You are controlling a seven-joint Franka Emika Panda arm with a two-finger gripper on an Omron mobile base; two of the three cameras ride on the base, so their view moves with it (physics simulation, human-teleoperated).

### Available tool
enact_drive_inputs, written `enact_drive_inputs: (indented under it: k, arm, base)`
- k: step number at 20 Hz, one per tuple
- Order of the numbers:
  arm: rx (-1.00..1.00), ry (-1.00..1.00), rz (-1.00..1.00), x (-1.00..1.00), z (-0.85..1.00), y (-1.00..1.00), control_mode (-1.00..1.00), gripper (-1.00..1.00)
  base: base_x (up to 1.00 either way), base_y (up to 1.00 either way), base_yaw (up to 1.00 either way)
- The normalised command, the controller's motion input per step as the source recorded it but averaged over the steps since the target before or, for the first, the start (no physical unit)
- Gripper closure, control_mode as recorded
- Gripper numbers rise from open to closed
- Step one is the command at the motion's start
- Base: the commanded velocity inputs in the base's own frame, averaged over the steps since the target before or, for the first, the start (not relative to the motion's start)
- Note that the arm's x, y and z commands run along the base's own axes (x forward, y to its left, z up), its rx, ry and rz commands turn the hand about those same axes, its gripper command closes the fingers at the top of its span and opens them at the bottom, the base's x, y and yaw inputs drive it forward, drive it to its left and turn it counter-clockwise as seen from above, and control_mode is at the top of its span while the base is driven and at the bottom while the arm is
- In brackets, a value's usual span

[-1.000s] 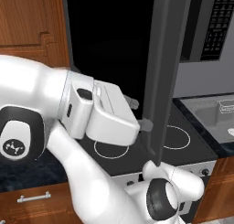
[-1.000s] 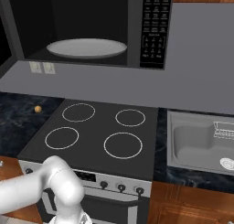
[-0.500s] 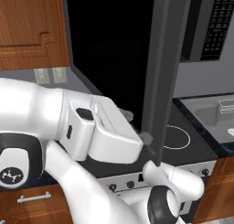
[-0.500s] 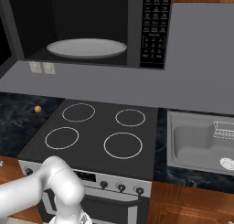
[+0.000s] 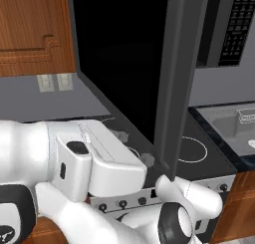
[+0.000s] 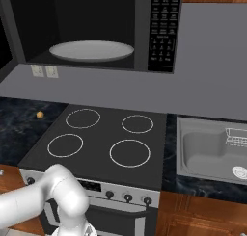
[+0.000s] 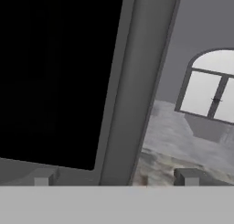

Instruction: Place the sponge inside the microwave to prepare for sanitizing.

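The microwave [image 6: 144, 66] hangs above the stove with its door swung wide. A white round plate [image 6: 91, 50] lies in its cavity, and the black keypad strip [image 6: 161, 28] is to the right. The door [image 5: 124, 54], black glass in a grey frame, juts toward the left base camera. My gripper [image 7: 114, 176] is open and holds nothing. Its fingertips [image 7: 43, 176] stand either side of the door's grey frame edge [image 7: 141, 81], short of it. In the left base view the gripper [image 5: 133, 147] sits low, just left of that edge. The sponge is out of view.
A black stove [image 6: 103, 138] with several ring burners lies under the microwave. A steel sink [image 6: 212, 150] is on the right. A small tan ball [image 6: 40, 115] rests on the dark counter at left. A wooden cabinet [image 5: 35, 29] and wall outlets [image 5: 55, 82] are left of the door.
My hand has sunk lower and drawn back toward the left base camera, away from the door. The door and the plate have not moved.
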Motion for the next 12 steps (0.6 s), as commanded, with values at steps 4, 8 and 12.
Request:
enact_drive_inputs:
  k: [4,8,12]
  arm:
    - [-0.01,0.04,0.15,-0.04,0.00,0.02,-1.00,-1.00]
    - [0.00,0.04,0.17,-0.35,0.02,-0.05,-1.00,-1.00]
    - [0.04,0.03,0.24,-0.67,0.01,-0.26,-1.00,-1.00]
  base:
    - [0.00,0.00,0.00]
    - [0.00,0.00,0.00]
    - [0.00,0.00,0.00]
